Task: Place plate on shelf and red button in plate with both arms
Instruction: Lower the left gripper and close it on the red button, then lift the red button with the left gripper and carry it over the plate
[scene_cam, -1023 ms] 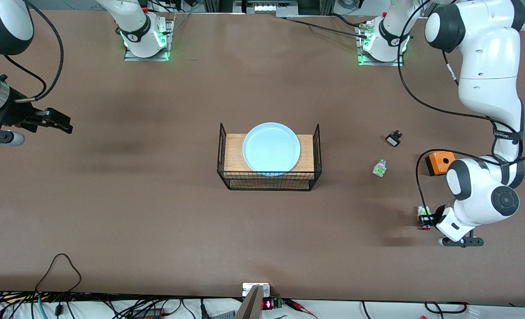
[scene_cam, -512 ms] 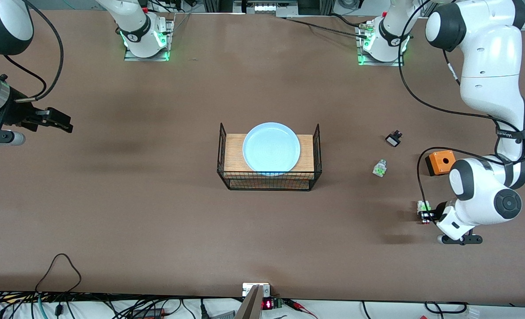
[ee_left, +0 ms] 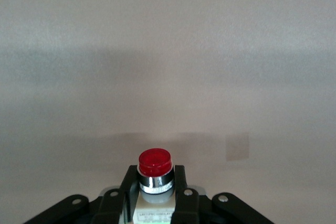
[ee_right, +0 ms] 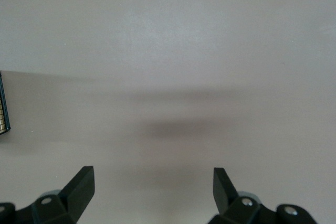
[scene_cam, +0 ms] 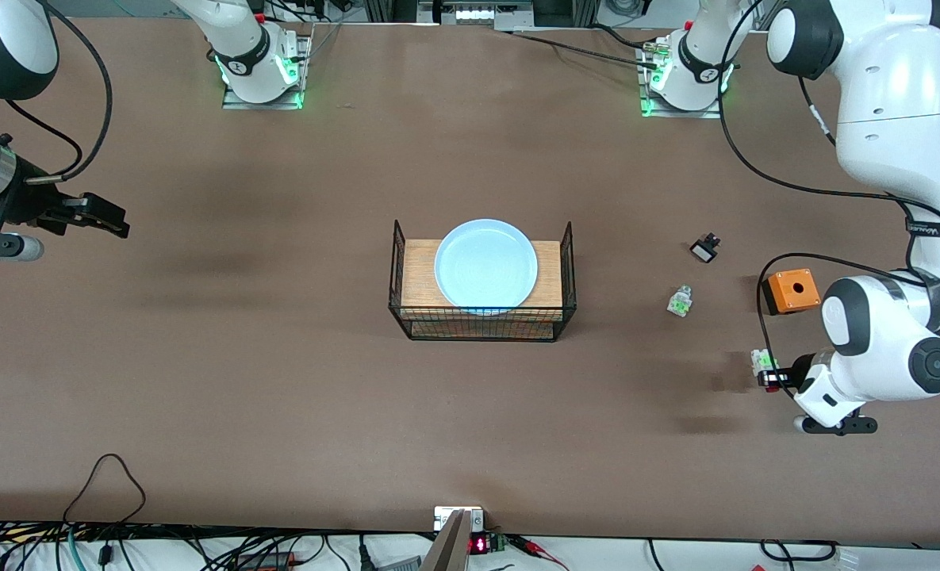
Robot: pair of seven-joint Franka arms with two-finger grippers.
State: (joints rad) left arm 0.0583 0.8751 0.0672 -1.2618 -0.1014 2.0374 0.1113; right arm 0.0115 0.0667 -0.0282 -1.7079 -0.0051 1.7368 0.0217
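Left gripper [scene_cam: 765, 373] clamps red button [ee_left: 155, 162] — clear table [scene_cam: 279, 381].

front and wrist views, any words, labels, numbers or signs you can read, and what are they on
Nothing reads for sure.
Printed label on the red button, held in the left pincer: too blurred.
Lettering on the left arm's band: too small.
Red digits on a display at the table edge: unreadable.

A glossy translucent red plastic button cap [ee_left: 155, 161] is gleaming above its shiny chrome metal collar [ee_left: 155, 183]; the smooth pale-blue glazed plate [scene_cam: 485, 264] is lying on matt wooden board [scene_cam: 418, 270].
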